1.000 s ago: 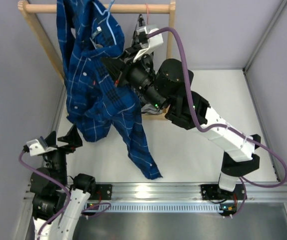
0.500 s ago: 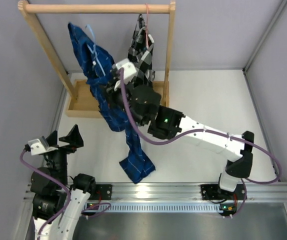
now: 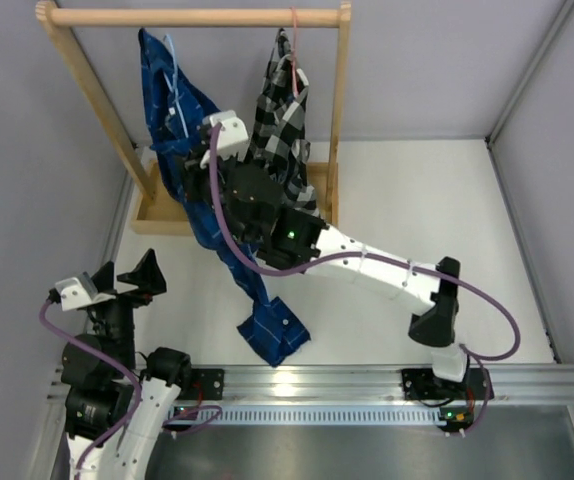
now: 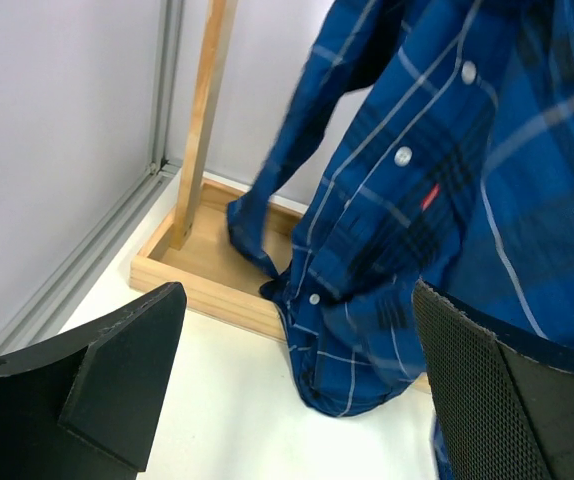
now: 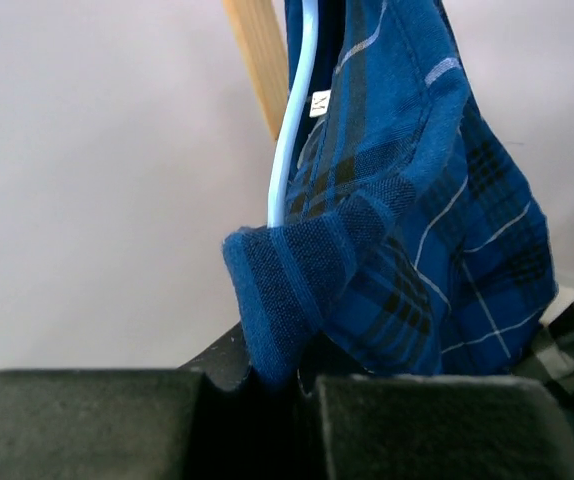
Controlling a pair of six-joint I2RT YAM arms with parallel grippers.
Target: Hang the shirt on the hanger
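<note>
Right gripper [image 5: 265,388] pinches shirt [image 5: 397,250]; label [image 5: 319,102] reads "M".

The right arm stretches out long with its wrist raised. The right gripper [image 5: 297,378] seems to pinch a fold of the shirt [image 5: 387,260] just above its fingertips (the pads are in shadow). The left gripper [image 4: 295,305] hangs near its base, fingers spread wide.

Overall light: bright, even and diffuse, from overhead.
Shadows: faint and soft-edged on the table [image 3: 447,200].
Glare: white hotspot on the metal rail [image 3: 287,384].
Right wrist view: right end effector [image 5: 267,385] dark and blurred; shirt [image 5: 397,250] just above it sharp.
Left wrist view: left end effector [image 4: 302,370] fingers [image 4: 117,370] in deep shade; cloth beyond slightly soft.
</note>
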